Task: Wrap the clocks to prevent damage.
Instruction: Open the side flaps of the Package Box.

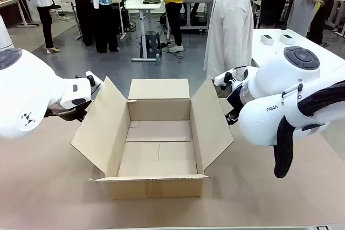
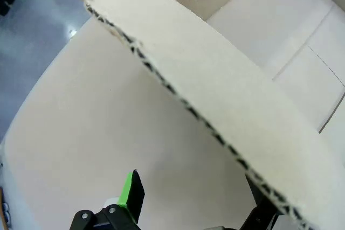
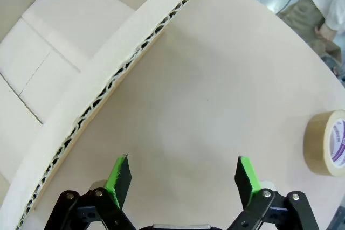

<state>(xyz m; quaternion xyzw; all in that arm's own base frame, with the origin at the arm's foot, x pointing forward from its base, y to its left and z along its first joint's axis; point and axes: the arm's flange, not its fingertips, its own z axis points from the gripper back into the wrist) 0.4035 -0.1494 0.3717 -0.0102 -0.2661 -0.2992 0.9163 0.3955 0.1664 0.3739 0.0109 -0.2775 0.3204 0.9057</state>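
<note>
The bubble-wrapped bundle of clocks is out of view. An open brown cardboard box [image 1: 159, 109] stands mid-table with its four flaps spread and a bare floor. My left gripper [image 2: 194, 208] is open just outside the box's left flap [image 2: 226, 95]. One green pad [image 2: 132, 195] shows, and the other finger is partly hidden behind the flap's edge. My right gripper [image 3: 183, 181] is open over the bare table just outside the right flap [image 3: 108, 84], with nothing between its fingers.
A brown tape roll [image 3: 326, 143] lies on the table to the right of my right gripper. A person in a white shirt [image 1: 232, 25] stands at the far side. A white table [image 1: 302, 41] with small items is behind on the right.
</note>
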